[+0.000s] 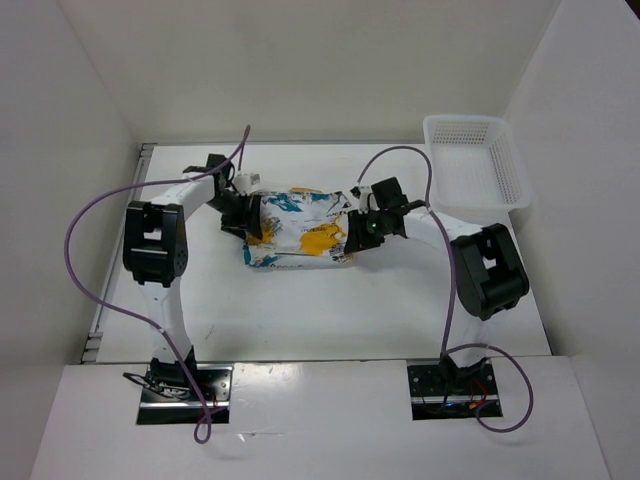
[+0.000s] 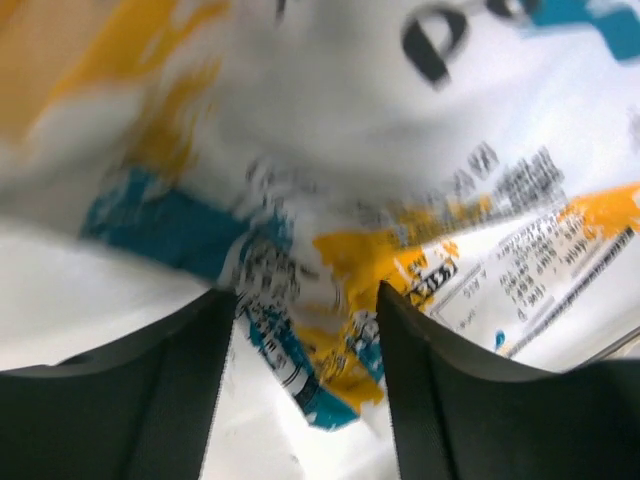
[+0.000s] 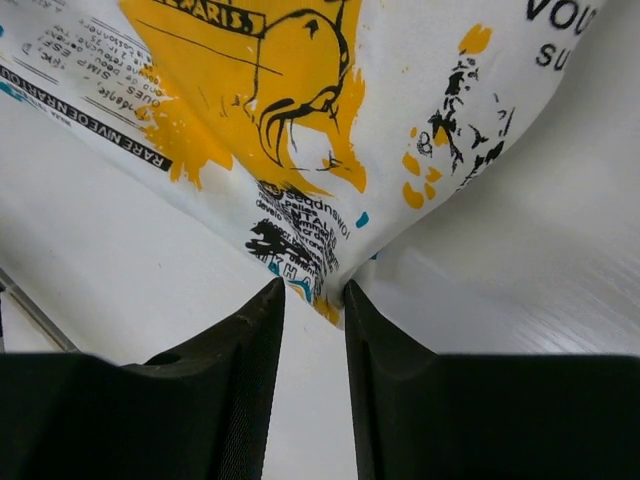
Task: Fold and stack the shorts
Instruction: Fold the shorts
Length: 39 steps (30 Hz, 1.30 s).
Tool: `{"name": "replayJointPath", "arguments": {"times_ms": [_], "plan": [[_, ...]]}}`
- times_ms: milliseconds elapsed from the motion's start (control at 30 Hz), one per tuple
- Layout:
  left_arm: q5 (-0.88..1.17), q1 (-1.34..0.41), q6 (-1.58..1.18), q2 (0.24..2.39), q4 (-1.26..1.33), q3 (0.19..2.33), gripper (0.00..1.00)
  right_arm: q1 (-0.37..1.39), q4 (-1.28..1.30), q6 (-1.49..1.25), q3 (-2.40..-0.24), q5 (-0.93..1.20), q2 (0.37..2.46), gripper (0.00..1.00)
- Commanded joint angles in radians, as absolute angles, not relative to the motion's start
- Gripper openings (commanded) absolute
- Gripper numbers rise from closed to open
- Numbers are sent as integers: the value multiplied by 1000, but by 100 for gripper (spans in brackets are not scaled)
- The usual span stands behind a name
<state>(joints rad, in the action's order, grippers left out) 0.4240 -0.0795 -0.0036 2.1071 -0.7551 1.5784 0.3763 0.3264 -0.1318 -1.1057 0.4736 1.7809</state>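
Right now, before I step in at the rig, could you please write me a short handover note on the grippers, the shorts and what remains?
Left gripper: open. A fold of the shorts lies in its gap, not clamped.
Right gripper: partly open and still opening at the opposite edge of the shorts, with the cloth drawn to a point at its tips.
Shorts: mid-table between the two arms, in a rumpled, roughly rectangular bundle. They lie apart from the white basket at the far right.
Done: the shorts look partly folded.
Left: finish and flatten the fold, then stack.

shorts (image 1: 295, 228) on table (image 1: 300, 310), basket (image 1: 475, 160) behind to right.
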Motion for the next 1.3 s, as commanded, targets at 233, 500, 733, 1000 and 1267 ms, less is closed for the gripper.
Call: {"name": "replayJointPath", "arguments": {"times_ms": [233,500,733,1000,1267], "plan": [[463,-124,0,1873,-805,1401,71,385,362,-69,-1062,407,1591,43],[312,-167,0,1930,-658,1229,71,335,391,-3,-1064,330,1522,43],[276,-176,0,1882,-647,1229,71,218,411,31,-1124,308,1434,47],[321,-164,0,1580,-626,1347,96,176,457,99,-1193,287,1329,53],[310,-46,0,1350,-592,1388,100,117,489,147,-1191,232,1137,56]]}}
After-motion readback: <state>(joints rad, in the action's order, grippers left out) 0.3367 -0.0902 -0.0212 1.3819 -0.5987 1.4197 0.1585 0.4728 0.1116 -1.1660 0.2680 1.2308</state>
